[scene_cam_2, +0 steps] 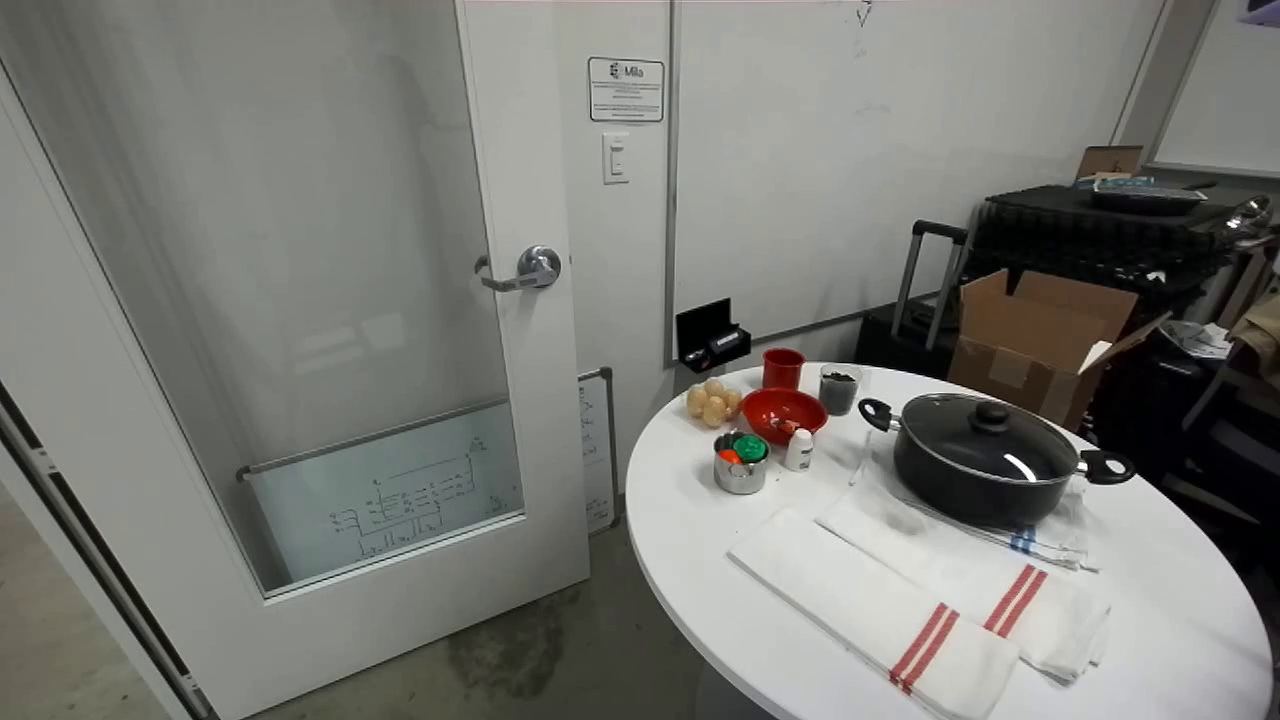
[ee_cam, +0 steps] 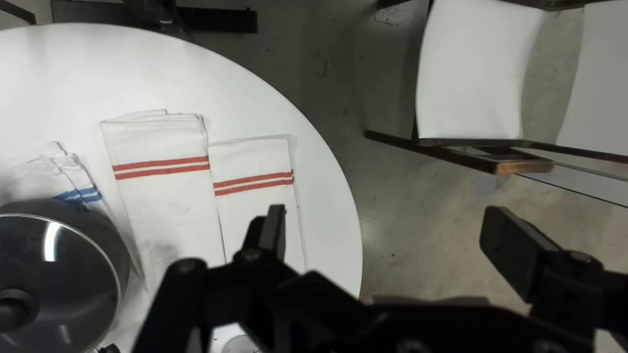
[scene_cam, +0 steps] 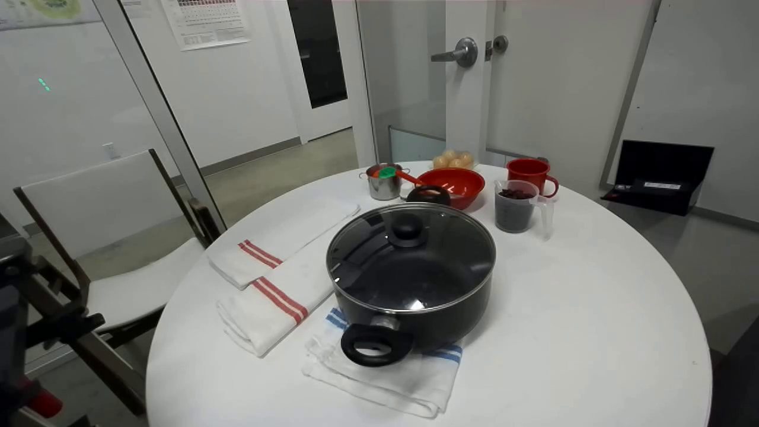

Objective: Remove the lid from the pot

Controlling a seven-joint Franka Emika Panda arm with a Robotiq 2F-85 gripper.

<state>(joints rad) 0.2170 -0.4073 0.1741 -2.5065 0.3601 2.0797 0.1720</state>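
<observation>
White and round, the tabletop [scene_cam: 587, 326] carries the pot [scene_cam: 453, 320], which rests on a blue-striped towel [scene_cam: 385, 382], the glass lid [scene_cam: 409, 264] covering it. In the wrist view the hand [ee_cam: 385, 220] is spread wide, apart from the lid; its exact height is hard to judge.

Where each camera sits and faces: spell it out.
Exterior view: above the table, looking down past the pot to the bowl; dark shape at left, unclear if robot.
Exterior view: above table height, looking over towels, door left; no robot evident.
Wrist view: wrist-mounted, looking down at towels and chair; open gripper shows.
Both exterior views share pot, lid, bowl.
</observation>
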